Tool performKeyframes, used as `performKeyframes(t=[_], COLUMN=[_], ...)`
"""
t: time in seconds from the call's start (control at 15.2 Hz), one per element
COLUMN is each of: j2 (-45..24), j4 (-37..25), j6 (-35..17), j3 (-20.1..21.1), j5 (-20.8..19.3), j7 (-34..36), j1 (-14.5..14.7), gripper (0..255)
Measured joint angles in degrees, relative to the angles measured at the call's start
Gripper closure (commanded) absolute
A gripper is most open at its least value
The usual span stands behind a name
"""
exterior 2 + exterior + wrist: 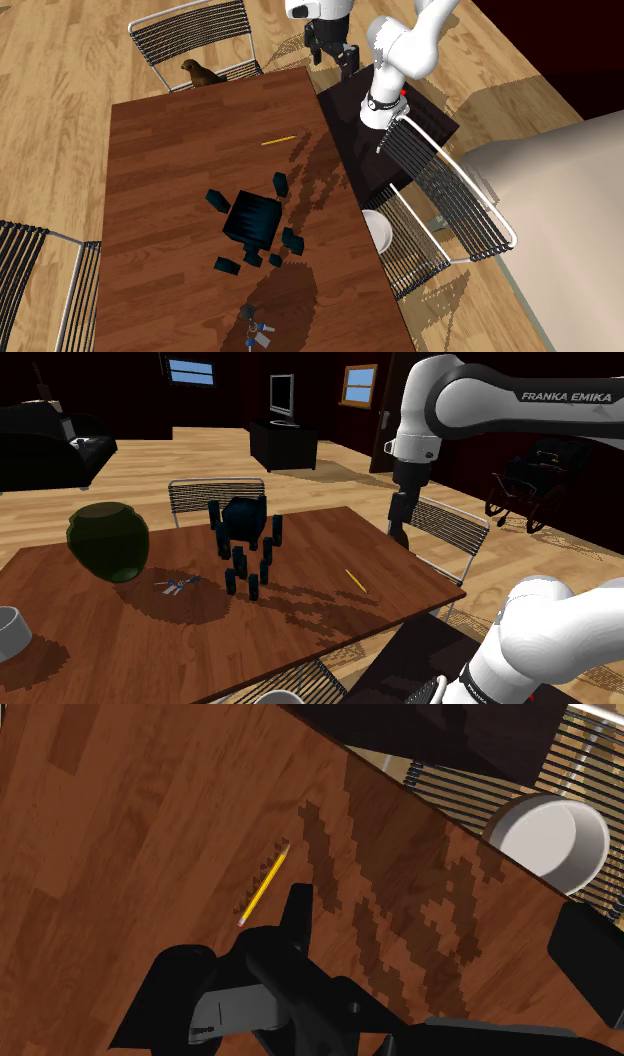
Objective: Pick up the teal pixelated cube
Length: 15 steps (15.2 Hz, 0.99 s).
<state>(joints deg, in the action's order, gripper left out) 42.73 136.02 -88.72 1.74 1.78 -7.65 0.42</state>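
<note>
The dark cube (pixel 243 517) is ringed by small dark blocks (pixel 240 567), yet left open from above. Bare table (pixel 330 547) is seen at the shoulder view's right, interrupted by 1 pencil (pixel 355 580); the green jar (pixel 108 540) is set well apart.

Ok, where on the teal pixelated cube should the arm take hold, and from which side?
Probably the big central block, from straight above, closing across two opposite flat faces. Its top is clear in the second exterior view, while small blocks ring it lower down and would likely obstruct a sideways approach.
</note>
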Motion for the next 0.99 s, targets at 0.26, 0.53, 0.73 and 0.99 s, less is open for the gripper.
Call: performKeyframes(t=[0.26,0.53,0.73,0.99], j2=[-3.6,-11.9,-17.9,-25.5], j4=[-2.0,-7.8,-12.5,-18.9], j6=[-2.0,-5.3,-7.1,-9.1], j3=[1.2,3.8,5.6,7.5], j5=[0.7,1.7,2.0,1.6], j7=[1.2,4.0,6.2,8.7], j1=[0.4,1.1,1.5,1.8], gripper=[0,0,0,0])
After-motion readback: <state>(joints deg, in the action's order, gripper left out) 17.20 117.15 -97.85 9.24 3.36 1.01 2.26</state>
